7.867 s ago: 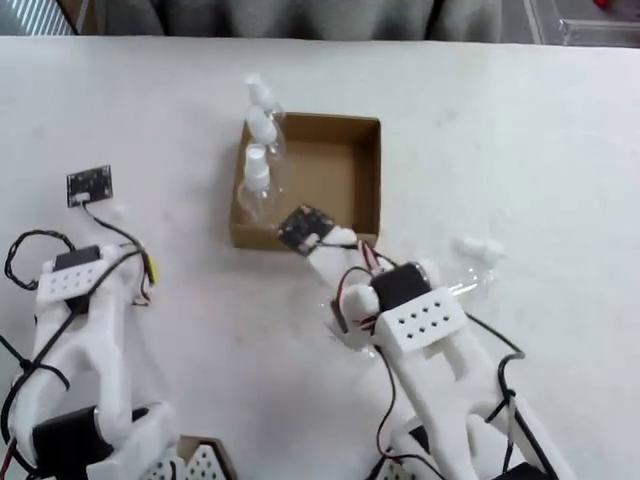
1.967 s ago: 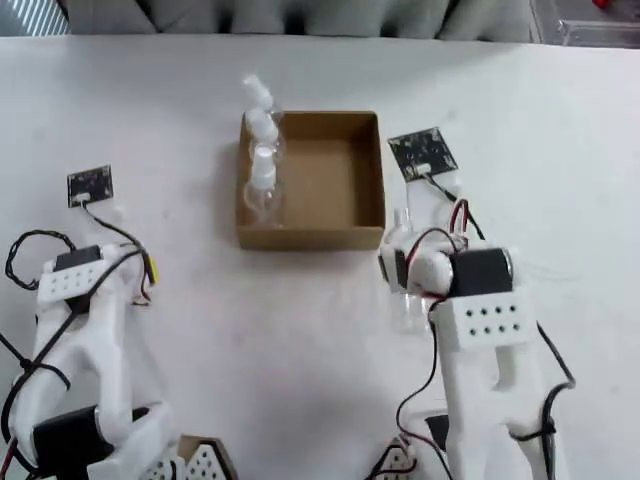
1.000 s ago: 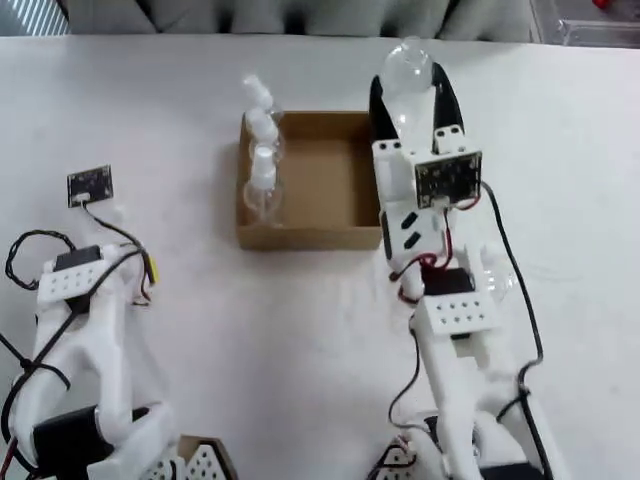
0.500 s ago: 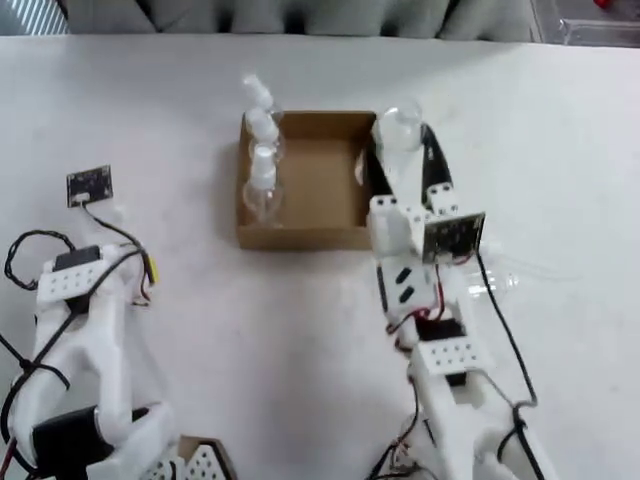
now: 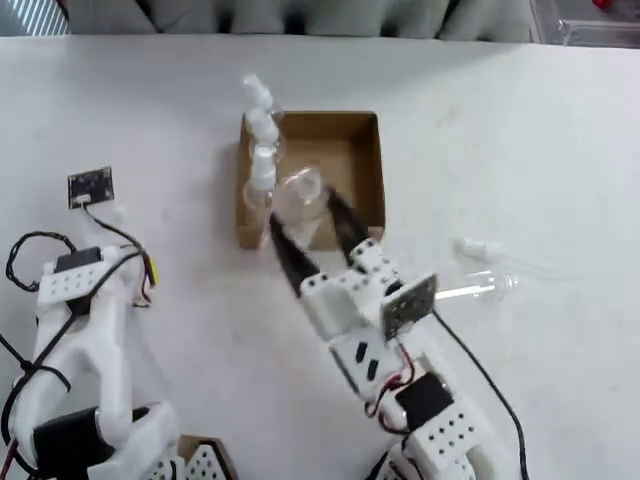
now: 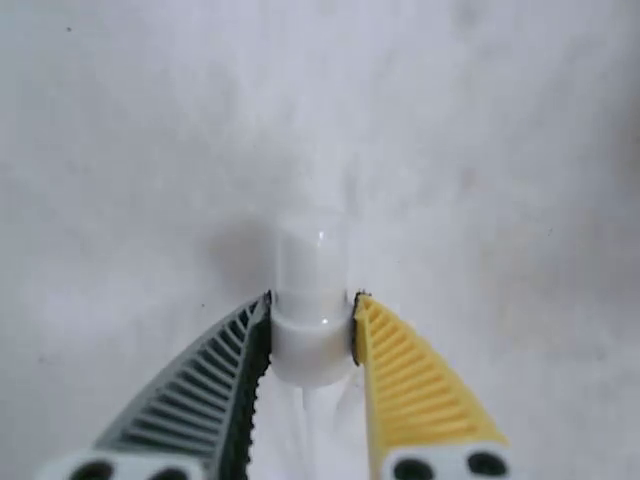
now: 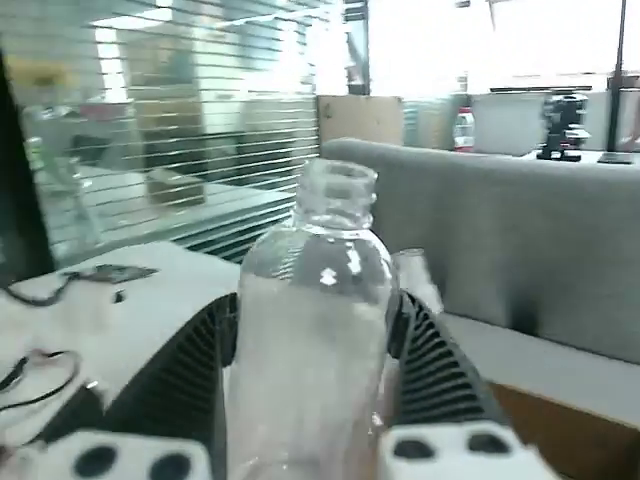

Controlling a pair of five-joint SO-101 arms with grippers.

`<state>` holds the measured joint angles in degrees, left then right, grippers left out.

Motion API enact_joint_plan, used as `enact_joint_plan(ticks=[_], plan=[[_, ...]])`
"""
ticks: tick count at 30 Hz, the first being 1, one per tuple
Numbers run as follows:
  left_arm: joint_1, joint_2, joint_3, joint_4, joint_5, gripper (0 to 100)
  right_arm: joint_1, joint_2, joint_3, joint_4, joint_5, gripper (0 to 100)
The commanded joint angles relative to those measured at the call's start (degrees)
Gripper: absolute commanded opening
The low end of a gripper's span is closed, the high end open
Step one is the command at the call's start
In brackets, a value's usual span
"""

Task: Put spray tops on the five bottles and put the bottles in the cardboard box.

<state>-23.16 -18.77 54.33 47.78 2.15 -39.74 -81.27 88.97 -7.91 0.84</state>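
Observation:
A clear bottle [image 5: 300, 188] with an open neck and no spray top is held by my right gripper [image 5: 300, 208], shut on its body over the near left part of the cardboard box [image 5: 378, 160]. The right wrist view shows the same bottle [image 7: 312, 330] between the black fingers [image 7: 205, 350]. Three capped bottles [image 5: 261, 130] stand in a row along the box's left wall. My left gripper [image 6: 312, 310] is shut on a white spray top [image 6: 312, 285] just above the table. The left arm [image 5: 80, 300] sits at the left.
A further clear bottle [image 5: 478, 288] lies on its side on the table right of the right arm, with a loose spray top [image 5: 478, 247] just beyond it. A small circuit board [image 5: 90, 183] is mounted on the left arm at the far left. Cables trail beside both arms.
My right arm has swung from the box's right side leftward and nearer, carrying the bottle over the box's near left part. The left arm has kept still.

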Motion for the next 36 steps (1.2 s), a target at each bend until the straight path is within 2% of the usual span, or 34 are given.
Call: enact_joint_plan(ticks=[1,6,9,22,29,36], plan=[[-0.22,-2.59,-0.44,-0.79,0.53,2,-7.87,-4.53,-1.67,5.85,4.04,1.5],[-0.22,-2.59,-0.44,-0.79,0.53,2,-8.13,-4.7,-0.44,7.78,-1.93,1.5],[-0.22,-2.59,-0.35,-0.7,0.53,2,-8.48,-4.97,1.23,5.58,-4.57,1.5],[-2.24,-4.62,-1.93,-0.62,0.88,2,-9.45,-4.7,8.18,2.95,-5.01,1.5],[-4.26,-18.77,-4.13,5.89,0.97,2,-9.63,-5.05,8.18,9.01,-5.1,1.5],[-1.8,-38.73,-8.09,2.46,0.97,2,-10.33,-5.05,8.18,9.45,-5.1,1.5]])
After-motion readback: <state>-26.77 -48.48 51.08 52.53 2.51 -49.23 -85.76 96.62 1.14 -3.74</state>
